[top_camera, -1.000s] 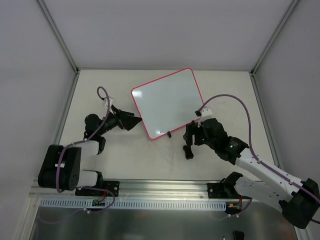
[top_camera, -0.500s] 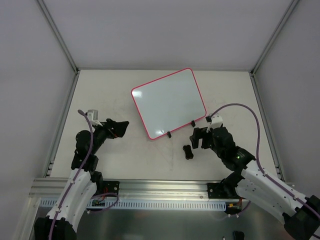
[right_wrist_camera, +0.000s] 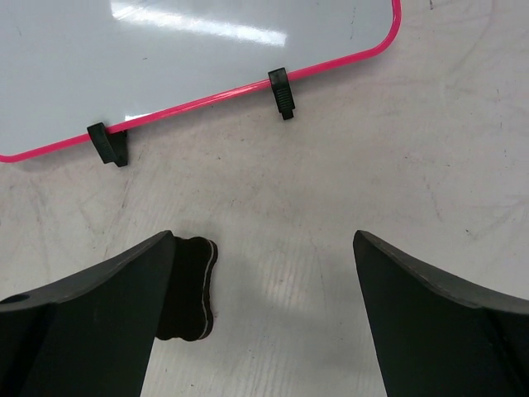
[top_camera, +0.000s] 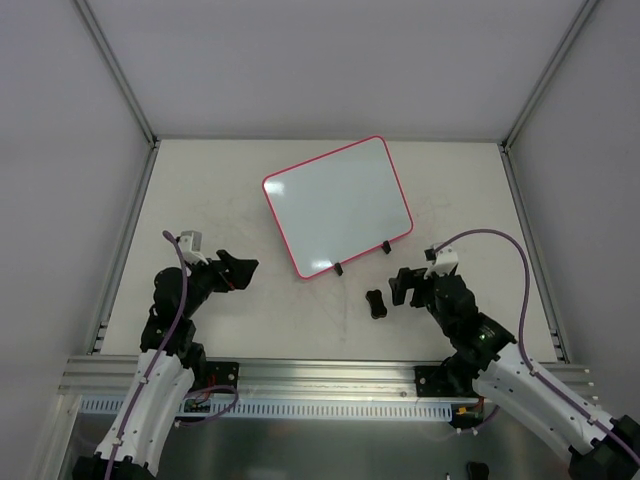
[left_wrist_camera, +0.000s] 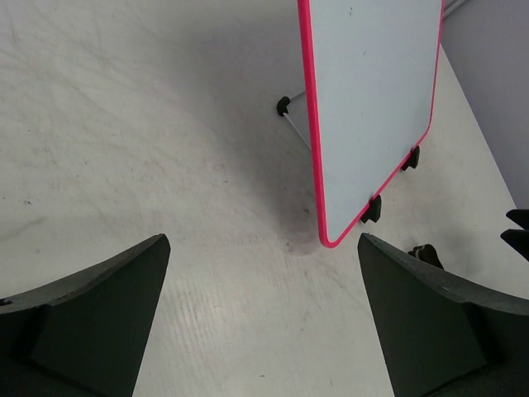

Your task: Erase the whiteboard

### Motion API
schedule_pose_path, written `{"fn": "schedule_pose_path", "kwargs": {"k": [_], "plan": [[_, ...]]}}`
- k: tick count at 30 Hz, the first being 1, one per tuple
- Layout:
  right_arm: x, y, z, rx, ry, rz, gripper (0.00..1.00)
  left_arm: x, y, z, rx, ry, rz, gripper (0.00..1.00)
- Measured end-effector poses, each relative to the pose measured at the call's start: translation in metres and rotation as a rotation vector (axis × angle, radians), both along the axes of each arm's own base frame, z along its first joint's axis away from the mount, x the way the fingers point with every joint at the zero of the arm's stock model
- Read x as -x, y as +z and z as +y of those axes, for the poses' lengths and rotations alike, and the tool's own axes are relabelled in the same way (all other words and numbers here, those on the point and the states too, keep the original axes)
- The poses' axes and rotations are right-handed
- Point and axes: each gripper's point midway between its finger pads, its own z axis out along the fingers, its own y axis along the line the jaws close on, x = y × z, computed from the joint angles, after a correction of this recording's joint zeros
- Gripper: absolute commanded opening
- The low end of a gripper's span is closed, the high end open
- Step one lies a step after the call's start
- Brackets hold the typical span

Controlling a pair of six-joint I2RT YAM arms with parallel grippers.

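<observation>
Whiteboard (top_camera: 337,207): on the far half of the counter (top_camera: 200,180), roughly midway between its left and right edges, turned askew so that one rounded corner points at the near edge.
Surface: glossy white inside a thin pink-red frame, with a streak of glare in the right wrist view (right_wrist_camera: 190,50).
Clip feet: two small black clips (top_camera: 340,268) (top_camera: 386,247) on the frame's near side, resting on the counter.
Prop: from the left wrist camera the board (left_wrist_camera: 372,107) stands tilted, with a thin metal leg (left_wrist_camera: 293,124) under its left side.
Eraser (top_camera: 375,303): small black block lying flat just nearer than the clips, apart from the board.
Right gripper (top_camera: 404,286): just right of the eraser, toward the near right corner; jaws spread wide with nothing between them. In its own camera (right_wrist_camera: 263,236) the left finger overlaps the eraser (right_wrist_camera: 192,289); whether they touch I cannot tell.
Left gripper (top_camera: 238,266): well left of the board, toward the counter's left edge, aimed at it; jaws wide apart and holding nothing (left_wrist_camera: 263,241).
Cables: a purple cable loops over each arm (top_camera: 170,300) (top_camera: 490,240).
</observation>
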Motion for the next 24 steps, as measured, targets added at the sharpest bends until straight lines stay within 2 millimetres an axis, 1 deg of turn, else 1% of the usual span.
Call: {"fn": "schedule_pose_path", "kwargs": {"k": [2, 8, 18, 22, 24], "plan": [[-0.001, 0.0, 0.001, 0.001, -0.002, 0.0, 0.95, 0.001, 0.001, 0.0, -0.002, 0.0, -0.014, 0.99], [-0.002, -0.012, 0.0, 0.035, -0.006, 0.038, 0.95, 0.005, 0.002, 0.001, -0.005, 0.001, -0.027, 0.99], [-0.003, -0.007, 0.001, 0.02, -0.007, 0.019, 0.95, 0.006, -0.004, 0.002, -0.008, 0.003, -0.002, 0.99], [-0.004, -0.006, 0.001, 0.016, -0.007, 0.015, 0.94, 0.006, -0.005, 0.002, -0.008, 0.004, 0.005, 0.99], [-0.003, -0.006, 0.001, 0.017, -0.006, 0.016, 0.95, 0.006, -0.005, 0.002, -0.008, 0.004, 0.004, 0.99]]}}
